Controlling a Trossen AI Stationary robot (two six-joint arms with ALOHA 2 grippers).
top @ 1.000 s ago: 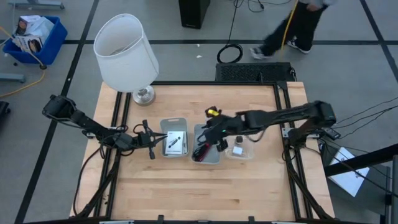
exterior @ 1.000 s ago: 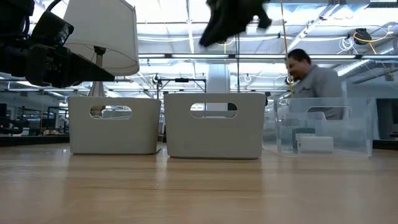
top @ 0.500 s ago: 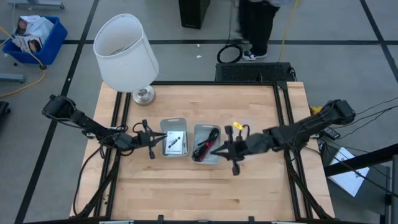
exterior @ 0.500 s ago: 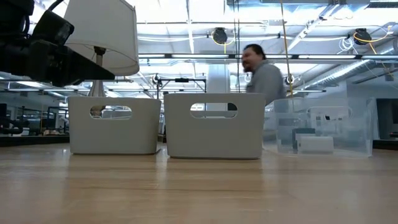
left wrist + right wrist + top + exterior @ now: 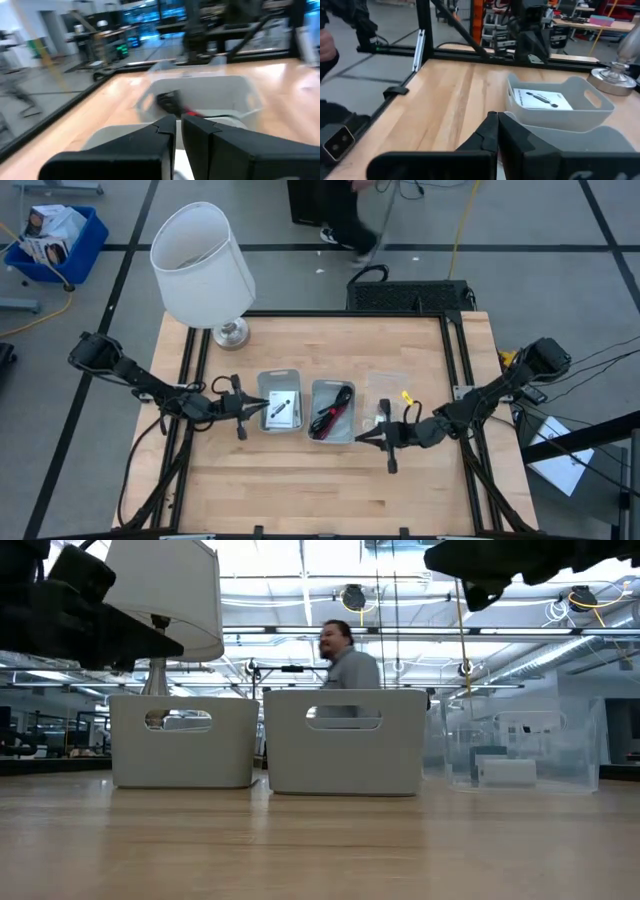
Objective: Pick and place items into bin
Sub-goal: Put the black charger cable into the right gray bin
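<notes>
My left gripper hovers shut just left of the left grey bin, which holds white cards with black marks. The coiled red-and-black cable lies in the middle grey bin. It also shows in the left wrist view, cable, beyond the shut fingers. My right gripper is shut, above the table at the near end of the clear bin. A white block rests on the clear bin's floor. The black cube is visible behind it.
The white-shaded lamp stands at the table's far left corner, its base showing in the right wrist view. The three bins sit in a row mid-table. Bare wood lies along the near edge. A person walks behind the table.
My right gripper has drawn back from above the middle grey bin toward the table's right and near edge, ending by the clear bin's near end. The cable stays in the middle bin. The person behind the table has walked from right to left.
</notes>
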